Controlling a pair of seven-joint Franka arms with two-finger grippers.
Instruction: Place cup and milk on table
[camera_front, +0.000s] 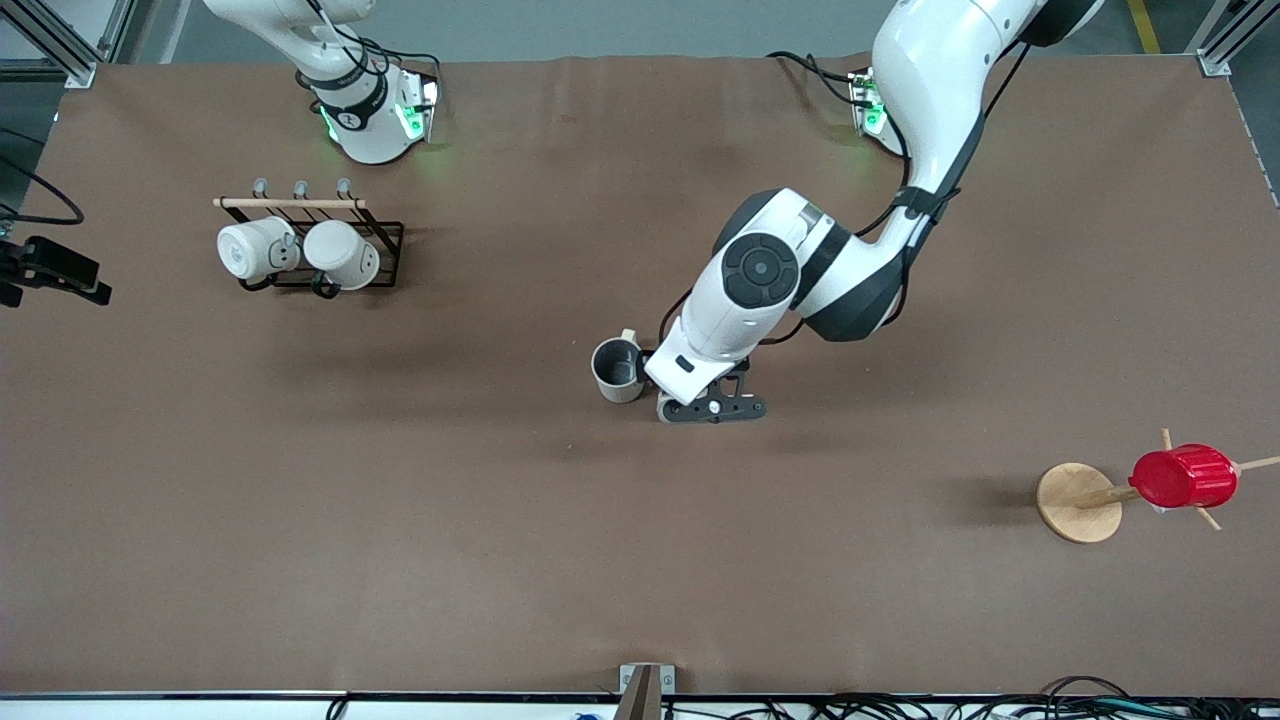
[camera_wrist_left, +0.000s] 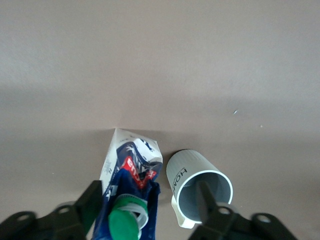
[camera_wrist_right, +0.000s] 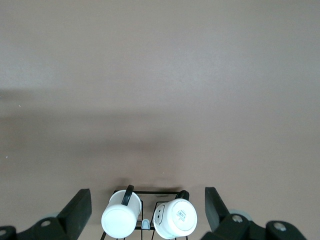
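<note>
1. Large brown matte tabletop (camera_front: 400, 560): bears both items mid-table. Right gripper (camera_wrist_right: 146, 191) waits, fingers spread, by the black wire rack (camera_front: 385, 250).
2. Cream-beige mug with dark grey interior (camera_front: 618, 370): upright; avoid snagging its rim.
3. Small blue-and-white gable-top milk carton (camera_wrist_left: 131, 172): just beside the mug, between the left gripper (camera_wrist_left: 147, 185)'s released fingers. Withdraw straight up.

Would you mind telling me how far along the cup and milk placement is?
Done: the cup stands upright on the table. In hand: nothing; the milk sits between the left gripper's open fingers beside the cup. Left: retreating. The right gripper waits over the mug rack.
</note>
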